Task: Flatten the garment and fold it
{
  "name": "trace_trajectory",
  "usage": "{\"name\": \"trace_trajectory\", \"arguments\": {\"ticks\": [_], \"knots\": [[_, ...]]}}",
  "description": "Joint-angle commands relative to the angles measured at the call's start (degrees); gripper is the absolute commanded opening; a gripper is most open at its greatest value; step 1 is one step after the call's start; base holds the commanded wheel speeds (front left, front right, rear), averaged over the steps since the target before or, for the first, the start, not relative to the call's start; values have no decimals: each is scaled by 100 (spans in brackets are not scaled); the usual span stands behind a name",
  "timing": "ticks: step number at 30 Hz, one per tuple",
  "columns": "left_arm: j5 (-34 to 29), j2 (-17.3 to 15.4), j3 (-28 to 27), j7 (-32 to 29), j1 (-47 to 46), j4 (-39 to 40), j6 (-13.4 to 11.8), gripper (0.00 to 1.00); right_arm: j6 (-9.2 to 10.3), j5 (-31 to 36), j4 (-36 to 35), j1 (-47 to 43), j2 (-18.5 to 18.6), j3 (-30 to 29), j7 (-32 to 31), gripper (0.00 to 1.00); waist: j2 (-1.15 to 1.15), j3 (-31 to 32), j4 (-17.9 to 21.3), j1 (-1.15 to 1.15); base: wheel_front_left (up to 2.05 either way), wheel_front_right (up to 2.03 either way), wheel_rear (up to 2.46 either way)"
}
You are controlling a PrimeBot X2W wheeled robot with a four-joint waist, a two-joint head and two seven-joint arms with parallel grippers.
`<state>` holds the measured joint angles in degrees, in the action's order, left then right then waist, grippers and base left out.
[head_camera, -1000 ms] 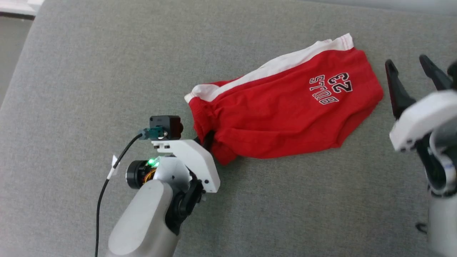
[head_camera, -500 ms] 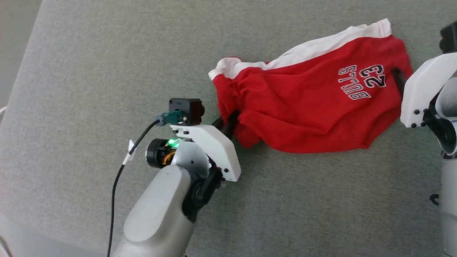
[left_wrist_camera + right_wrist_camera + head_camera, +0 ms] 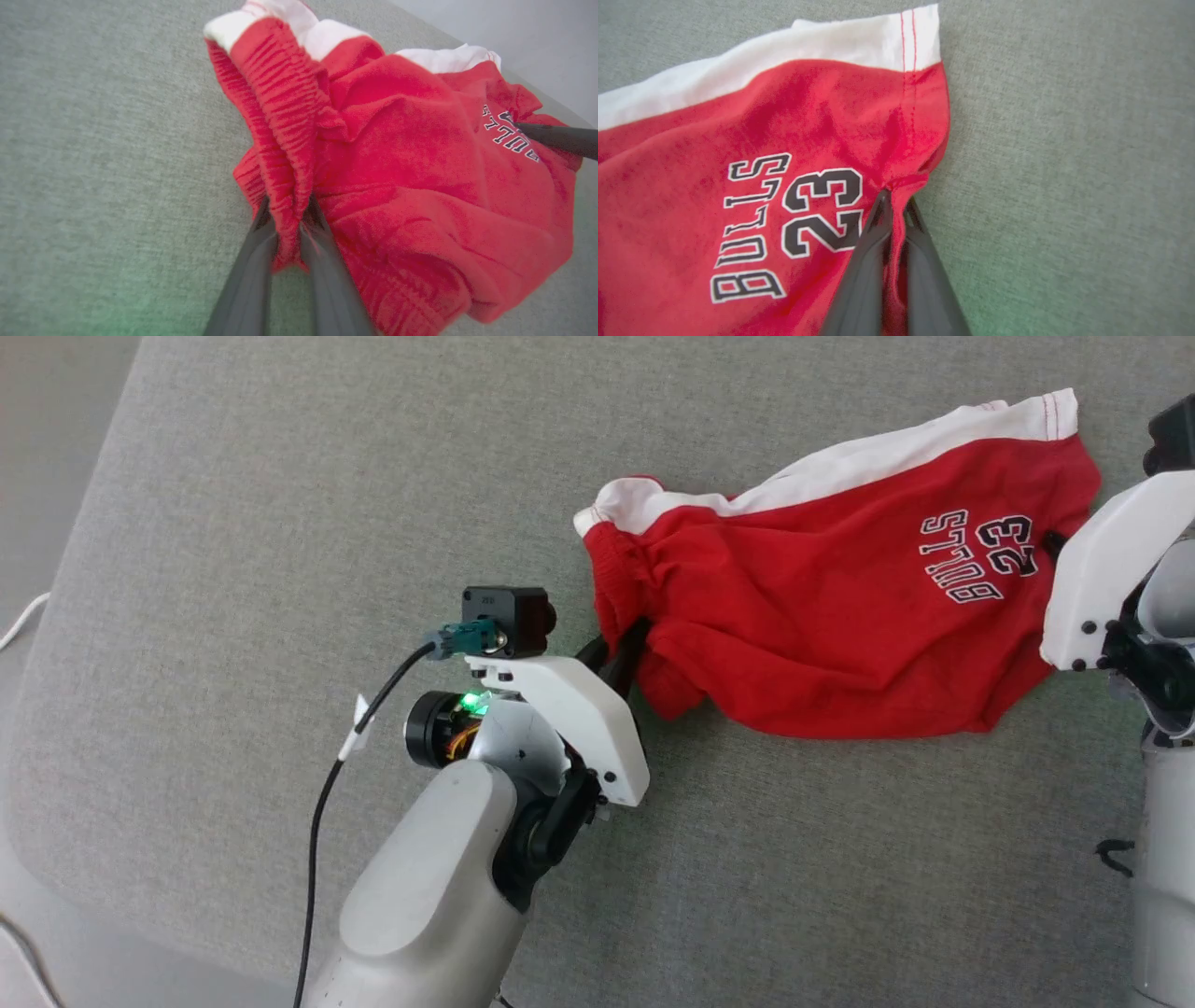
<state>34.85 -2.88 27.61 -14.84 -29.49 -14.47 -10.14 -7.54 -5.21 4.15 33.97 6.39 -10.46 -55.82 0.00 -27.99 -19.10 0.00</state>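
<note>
On the grey upholstered surface [image 3: 280,523], the garment [image 3: 822,625] is held at both ends.
At the left, the left gripper [image 3: 624,653] is closed on the gathered elastic waistband [image 3: 280,116], which is pinched between its two dark fingers and bunched up. From there the garment is stretched toward the right, lying on the surface with a white side stripe [image 3: 887,457] along its far edge and the "BULLS 23" print [image 3: 980,555] facing up. At the right, the right gripper [image 3: 896,205] is clamped on the leg hem [image 3: 924,121] just beside the print. What is caught there appears to be a thin fold, though the tips are partly hidden by cloth.
</note>
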Motion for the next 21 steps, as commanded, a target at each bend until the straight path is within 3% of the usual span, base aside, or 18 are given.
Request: {"name": "trace_trajectory", "arguments": {"ticks": [1, 10, 21], "knots": [[30, -89, -34, -32, 128, -248, -71, 0, 5, -26, 112, -204, -40, -40, 18, 0, 0, 59, 46, 0, 0, 0, 0], [159, -294, -262, 128, 389, -89, -132, 0, 5, -360, 182, -515, -222, -269, 836, 0, 0, 538, 308, 0, 0, 0, 0], [450, -625, -338, -269, 1212, 420, -247, 0, 5, -1014, -239, -1747, -344, -483, 1225, 0, 0, 1163, 762, 0, 0, 0, 0]]}}
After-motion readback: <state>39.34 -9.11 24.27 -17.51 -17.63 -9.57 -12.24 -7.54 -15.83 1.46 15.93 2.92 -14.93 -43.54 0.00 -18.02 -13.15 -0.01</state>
